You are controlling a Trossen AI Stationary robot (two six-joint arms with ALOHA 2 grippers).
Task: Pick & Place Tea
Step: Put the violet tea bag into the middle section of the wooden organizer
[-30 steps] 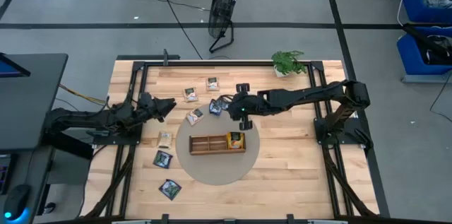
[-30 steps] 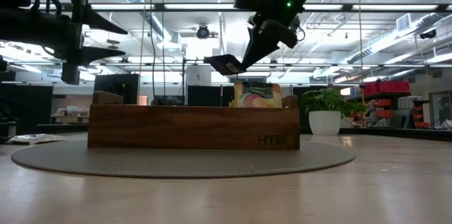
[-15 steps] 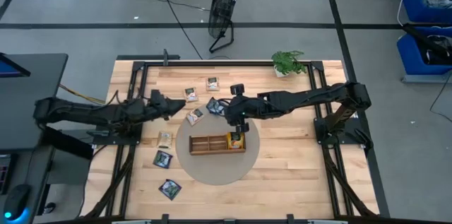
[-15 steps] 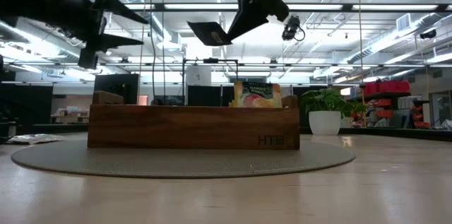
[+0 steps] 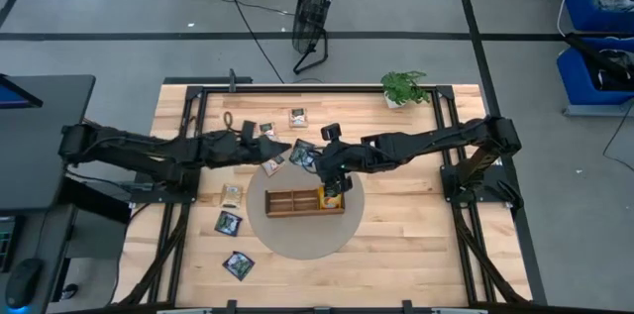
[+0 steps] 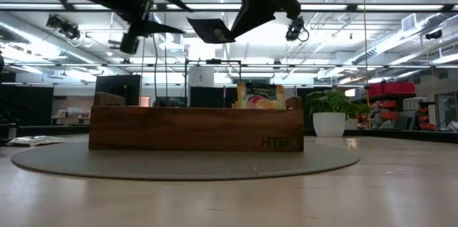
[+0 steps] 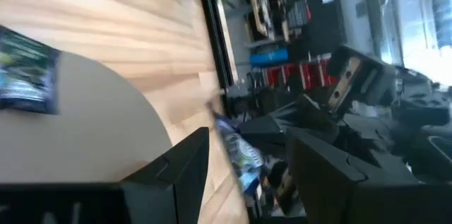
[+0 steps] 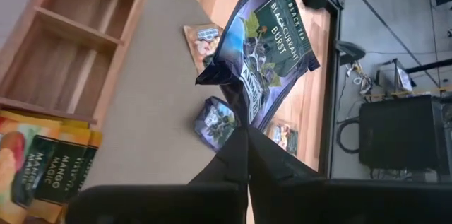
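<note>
One dark sachet (image 8: 265, 37) pinched in the right pincer (image 8: 247, 133) hangs above the wooden tray (image 5: 297, 201), needing lowering into an empty compartment; left pincer (image 7: 244, 160) spread.

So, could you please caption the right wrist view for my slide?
Right claw holding a dark blackcurrant tea sachet above the round mat, near the wooden tray.

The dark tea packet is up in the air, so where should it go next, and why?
Probably over and down into an empty compartment of the wooden tray. The right hand holds the dark tea packet above the table, and only the orange sachets sit in the tray.
</note>
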